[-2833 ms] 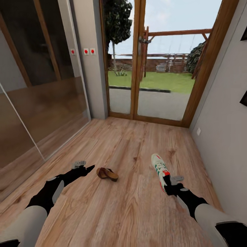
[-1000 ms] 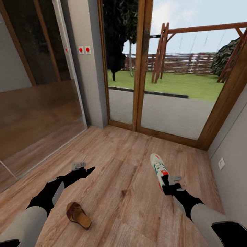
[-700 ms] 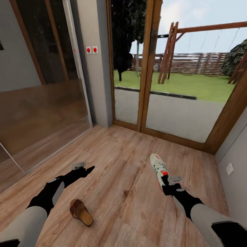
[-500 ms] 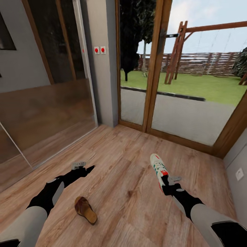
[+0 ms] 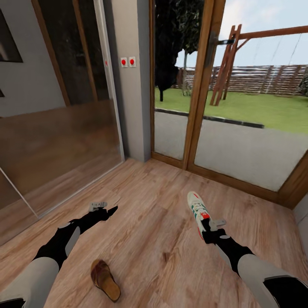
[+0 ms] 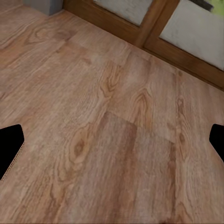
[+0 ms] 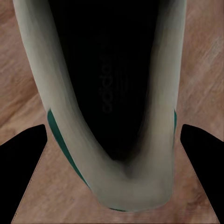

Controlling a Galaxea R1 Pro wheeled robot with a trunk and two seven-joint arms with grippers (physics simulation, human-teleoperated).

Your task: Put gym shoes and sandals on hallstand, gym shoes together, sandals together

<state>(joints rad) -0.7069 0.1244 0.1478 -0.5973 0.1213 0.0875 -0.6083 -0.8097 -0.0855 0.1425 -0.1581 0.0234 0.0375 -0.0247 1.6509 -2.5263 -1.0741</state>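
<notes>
One gym shoe (image 5: 197, 211) sits clamped at its heel in my right gripper (image 5: 208, 231), raised over the corridor floor (image 5: 158, 222); my left gripper (image 5: 110, 210) hangs spread, empty; one sandal (image 5: 105, 279) lies near-left.

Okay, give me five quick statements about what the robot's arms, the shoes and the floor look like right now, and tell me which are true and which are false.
1. The right gripper holds a gym shoe by its heel end. True.
2. The left gripper carries a sandal. False: its fingers stand apart with nothing between them, over bare corridor floor.
3. A brown sandal lies on the floor near the left arm. True.
4. The held shoe is black with blue stripes. False: it is white with green stripes and orange-red patches.
5. The glass door ahead looks out on a lawn and a wooden frame. True.
</notes>
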